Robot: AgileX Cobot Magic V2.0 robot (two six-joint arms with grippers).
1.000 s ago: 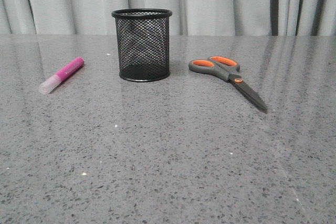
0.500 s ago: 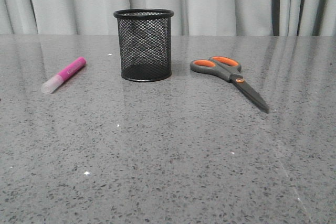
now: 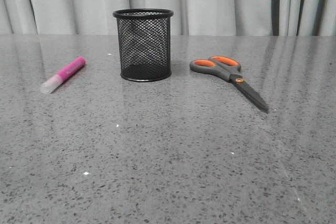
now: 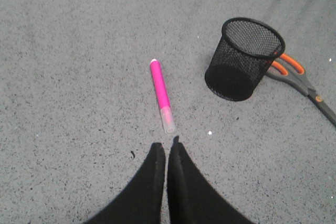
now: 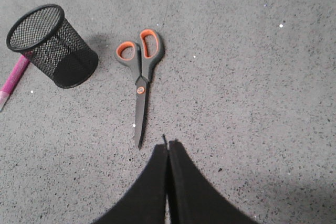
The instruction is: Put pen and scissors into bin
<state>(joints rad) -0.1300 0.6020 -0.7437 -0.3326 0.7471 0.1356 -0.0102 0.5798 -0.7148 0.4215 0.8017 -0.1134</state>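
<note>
Nearest to each wrist camera, both grippers are sitting pressed together and gripping nothing — the left gripper (image 4: 166, 148) is hovering over bare table (image 3: 173, 161) just short of the capped end of the pen (image 4: 161, 95), and the right gripper (image 5: 167, 146) is hovering just short of the blade tip of the scissors (image 5: 140, 80). Neither arm is showing in the front view.

Farther out, the pen (image 3: 63, 75) is lying flat to the left of the bin (image 3: 143, 44), cap pointing toward the robot, well apart from it. The scissors (image 3: 231, 78) are lying flat to the right, handles toward the bin, blades closed and angling nearer. The bin is standing upright between them with nothing visible inside.

Against the frames from a moment ago, almost nothing is changing: all three things are drifting only a shade in the front view, which looks more like the camera settling than anything being moved. So the task is reading as not yet begun — both pickups are still to come, and each gripper would need to open first.
</note>
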